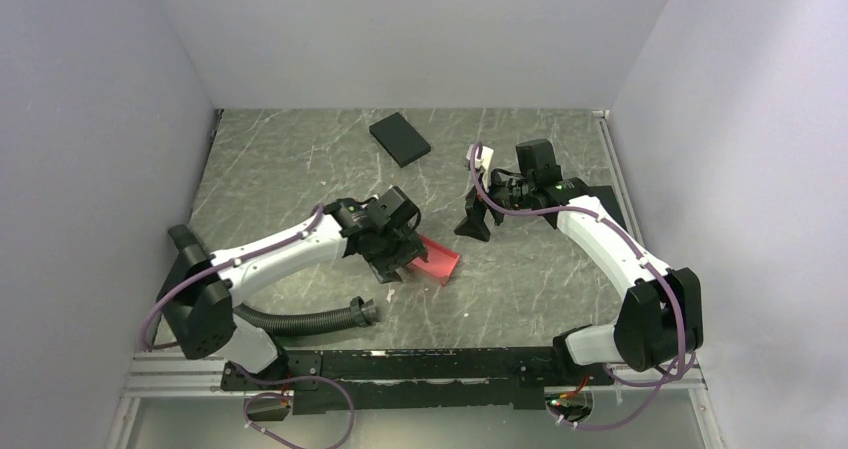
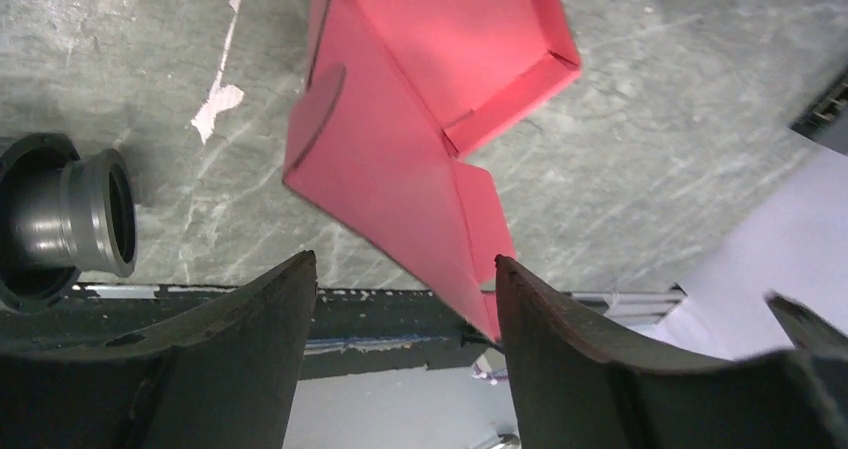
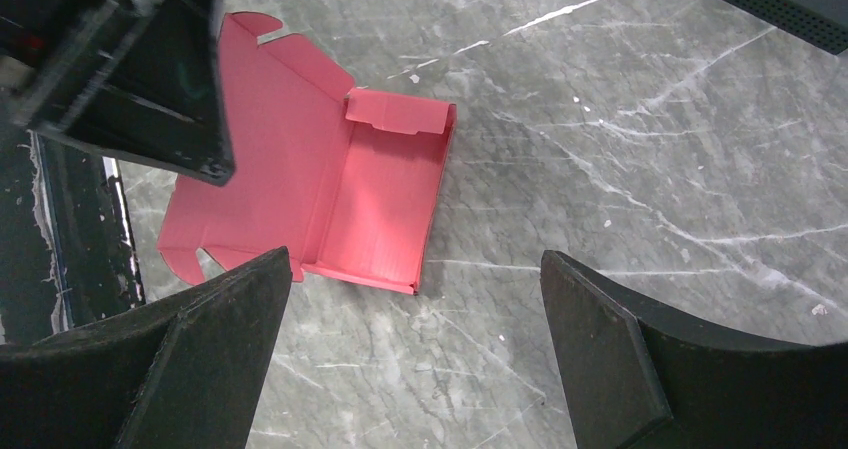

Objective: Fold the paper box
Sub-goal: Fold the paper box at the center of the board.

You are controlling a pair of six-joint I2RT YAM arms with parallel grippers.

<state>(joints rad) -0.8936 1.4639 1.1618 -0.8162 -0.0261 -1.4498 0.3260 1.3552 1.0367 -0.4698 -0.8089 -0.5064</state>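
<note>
By the near edge of the desk [image 1: 290, 169], left of middle, lies a ribbed hose [image 1: 300, 320]. Just to its right, the left tool [image 2: 402, 261] hangs over the paper box [image 1: 440, 261], which sits near the middle of the desk, toward the near edge. Its jaws stand well apart. A corner of the box's open lid rises between them and meets the inner face of one finger [image 2: 520, 309], but nothing is pinched.

The box is half formed. Its walled tray faces the right arm, and the flat lid panel stretches from the tray back under the left tool. The right tool [image 3: 415, 257] hovers a little apart on the tray side, fully open and empty.

The left arm is clearly nearer, so the lid looks like its job. The right tool is well placed to steady the tray.
</note>
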